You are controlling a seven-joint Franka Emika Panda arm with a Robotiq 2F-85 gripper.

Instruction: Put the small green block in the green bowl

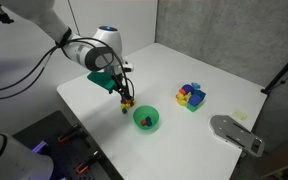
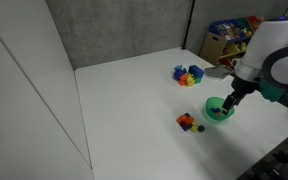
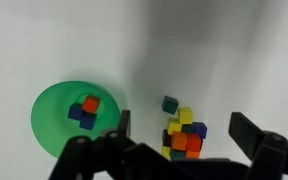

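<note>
The small green block [image 3: 170, 104] is a tiny dark-green cube on the white table, at the near edge of a cluster of tiny yellow, red, orange and blue blocks [image 3: 184, 135]. The green bowl [image 3: 52, 125] lies beside the cluster and holds a few tiny blocks. My gripper [image 3: 184, 128] is open and hovers over the cluster, one finger on each side, holding nothing. In both exterior views the gripper [image 1: 123, 94] [image 2: 230, 102] hangs well above the table next to the bowl [image 1: 155, 117] [image 2: 212, 104] and the tiny blocks [image 1: 127, 104] [image 2: 187, 121].
A pile of larger blue, yellow, green and purple blocks [image 1: 192, 96] [image 2: 188, 74] sits farther along the table. A grey device [image 1: 234, 132] lies at a table corner. A shelf of toys [image 2: 229, 40] stands behind the table.
</note>
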